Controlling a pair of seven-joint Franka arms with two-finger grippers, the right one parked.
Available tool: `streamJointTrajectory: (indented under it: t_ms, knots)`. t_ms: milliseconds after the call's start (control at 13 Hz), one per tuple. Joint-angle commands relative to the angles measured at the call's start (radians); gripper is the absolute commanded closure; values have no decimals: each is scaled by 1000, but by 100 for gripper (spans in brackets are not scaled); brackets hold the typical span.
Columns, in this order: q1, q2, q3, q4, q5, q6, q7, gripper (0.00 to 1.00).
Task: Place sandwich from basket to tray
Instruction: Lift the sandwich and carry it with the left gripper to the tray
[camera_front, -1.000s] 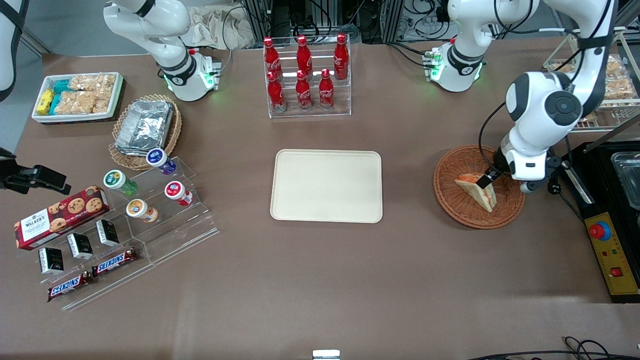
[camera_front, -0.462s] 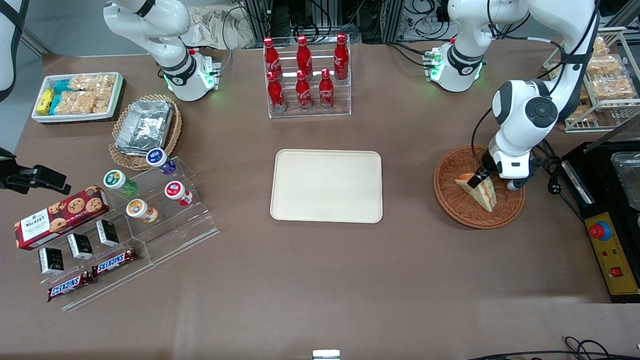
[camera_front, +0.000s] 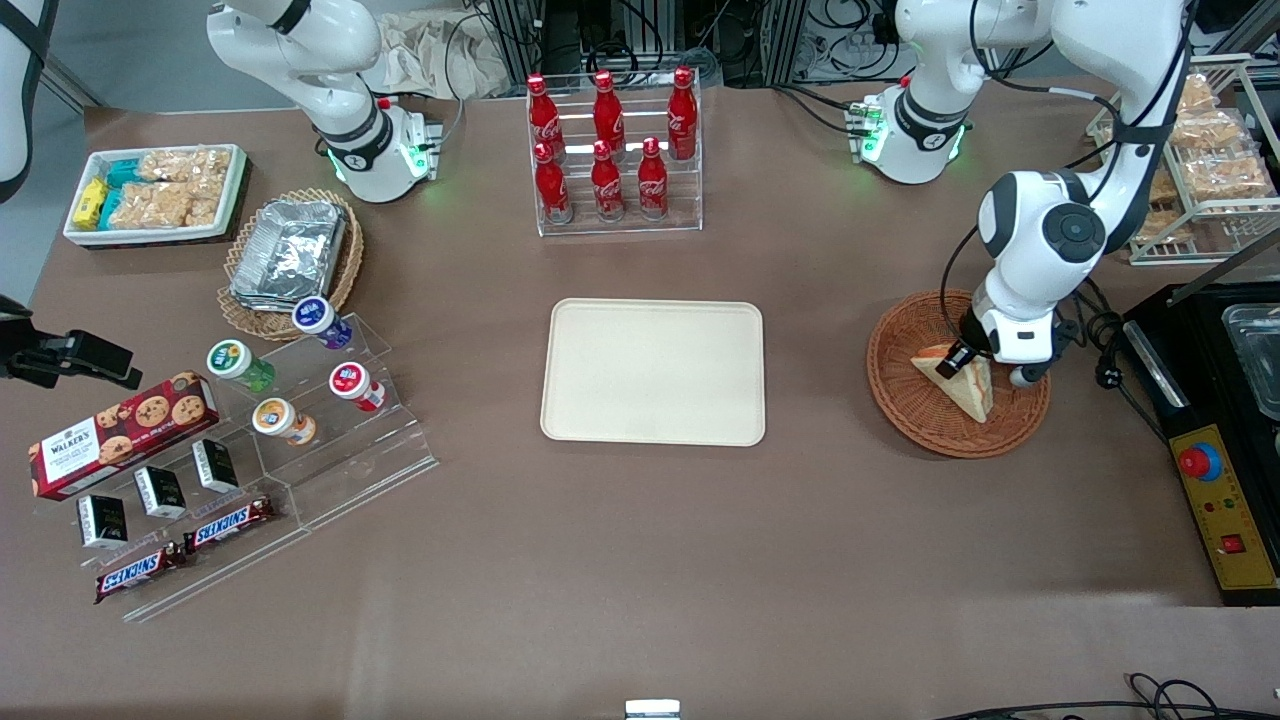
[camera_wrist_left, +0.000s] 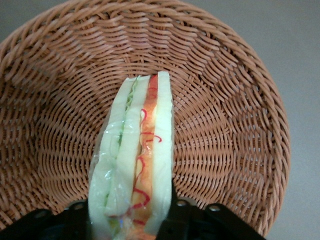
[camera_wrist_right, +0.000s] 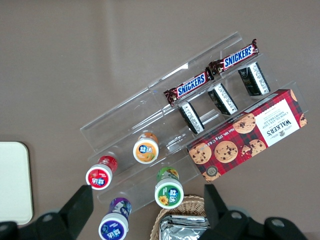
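From the front, the gripper (camera_front: 965, 360) was lowered into the reddish-brown wicker basket (camera_front: 900, 400) at the working arm's end of the table, its jaws closed on the wide end of the sandwich (camera_front: 962, 388). The sandwich lay inside the basket, its point toward the front camera. The cream tray (camera_front: 653, 371) sat bare at the table's middle, well apart from the basket.

In the left wrist view, the sandwich (camera_wrist_left: 134, 170) stood on edge between the dark fingers (camera_wrist_left: 172, 220), its green and red filling layers facing the camera, with the woven basket (camera_wrist_left: 230, 100) surrounding it.

In the right wrist view, a corner of the tray (camera_wrist_right: 14, 182) appeared.
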Motion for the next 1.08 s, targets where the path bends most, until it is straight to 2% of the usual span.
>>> streamJointTrajectory:
  t_ms: [0, 154, 462, 615, 769, 1000]
  knots:
    - [4, -16, 3, 7, 3, 7, -45, 100]
    - [2, -59, 1, 20, 3, -19, -51, 100]
    - [-10, -145, -13, 130, 18, -248, -36, 100]
    - [-10, -159, -59, 270, 18, -452, 4, 100]
    - [-11, -144, -100, 486, 14, -734, 50, 100]
    - [-11, -139, -161, 686, 3, -920, 76, 100]
